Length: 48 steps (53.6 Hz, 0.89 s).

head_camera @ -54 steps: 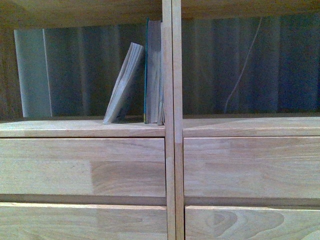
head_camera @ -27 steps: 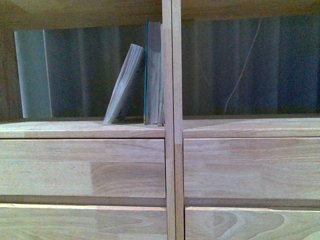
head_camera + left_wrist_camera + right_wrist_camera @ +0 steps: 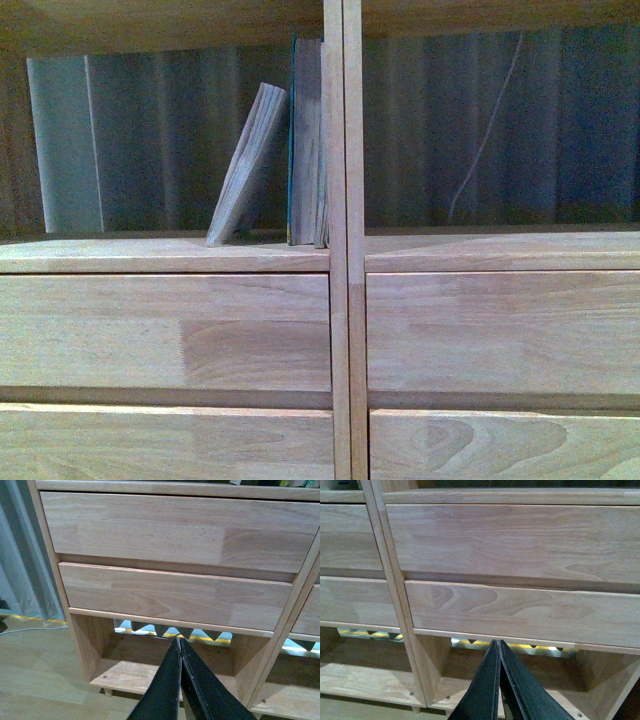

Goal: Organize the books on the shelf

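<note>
In the front view the light-wood shelf [image 3: 160,255] fills the frame, with its central double divider [image 3: 343,200]. In the left upper cubby the thick teal book [image 3: 306,140] stands upright against the divider. The thin pale-grey softcover [image 3: 246,165] leans against it, tilted. Neither gripper shows in the front view. My left gripper [image 3: 179,641] is shut and empty, low before the left drawer fronts [image 3: 170,595] and a bottom cubby. My right gripper [image 3: 498,643] is shut and empty, low before the right drawer fronts [image 3: 520,610].
Grey curtain folds [image 3: 160,140] and a hanging white cord [image 3: 485,140] show behind the backless cubbies. The left wrist view shows wood floor [image 3: 35,665], a curtain [image 3: 20,555] and a peg leg [image 3: 106,692] beside the shelf's left side.
The front view has shifted very slightly; the books have not moved.
</note>
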### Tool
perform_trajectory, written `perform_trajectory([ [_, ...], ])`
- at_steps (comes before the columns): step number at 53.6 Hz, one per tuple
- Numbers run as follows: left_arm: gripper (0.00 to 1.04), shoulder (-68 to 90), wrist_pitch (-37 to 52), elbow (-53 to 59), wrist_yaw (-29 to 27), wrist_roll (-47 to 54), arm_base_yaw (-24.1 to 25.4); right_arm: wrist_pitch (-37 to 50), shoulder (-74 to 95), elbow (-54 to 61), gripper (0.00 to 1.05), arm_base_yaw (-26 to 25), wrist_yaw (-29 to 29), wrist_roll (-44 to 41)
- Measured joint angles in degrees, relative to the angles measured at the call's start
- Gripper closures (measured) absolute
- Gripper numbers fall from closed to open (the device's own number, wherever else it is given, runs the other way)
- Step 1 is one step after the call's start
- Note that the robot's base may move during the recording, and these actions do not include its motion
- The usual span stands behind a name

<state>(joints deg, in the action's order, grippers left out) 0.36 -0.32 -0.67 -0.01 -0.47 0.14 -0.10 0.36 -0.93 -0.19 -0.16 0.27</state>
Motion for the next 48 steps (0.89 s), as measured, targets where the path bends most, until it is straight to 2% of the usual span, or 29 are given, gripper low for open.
perform_trajectory([
  [6, 1.02, 0.0, 0.0, 0.0, 0.0, 0.0, 0.0, 0.0, 0.0, 0.0, 1.02, 0.0, 0.0, 0.0],
  [7, 1.02, 0.0, 0.0, 0.0, 0.0, 0.0, 0.0, 0.0, 0.0, 0.0, 0.99, 0.0, 0.0, -0.1],
  [25, 0.40, 0.0, 0.0, 0.0, 0.0, 0.0, 0.0, 0.0, 0.0, 0.0, 0.38, 0.0, 0.0, -0.1],
  [35, 0.09, 0.0, 0.0, 0.0, 0.0, 0.0, 0.0, 0.0, 0.0, 0.0, 0.08, 0.0, 0.0, -0.1],
  [37, 0.05, 0.0, 0.0, 0.0, 0.0, 0.1, 0.0, 0.0, 0.0, 0.0, 0.05, 0.0, 0.0, -0.1],
  [48, 0.07, 0.0, 0.0, 0.0, 0.0, 0.2, 0.0, 0.0, 0.0, 0.0, 0.07, 0.0, 0.0, -0.1],
])
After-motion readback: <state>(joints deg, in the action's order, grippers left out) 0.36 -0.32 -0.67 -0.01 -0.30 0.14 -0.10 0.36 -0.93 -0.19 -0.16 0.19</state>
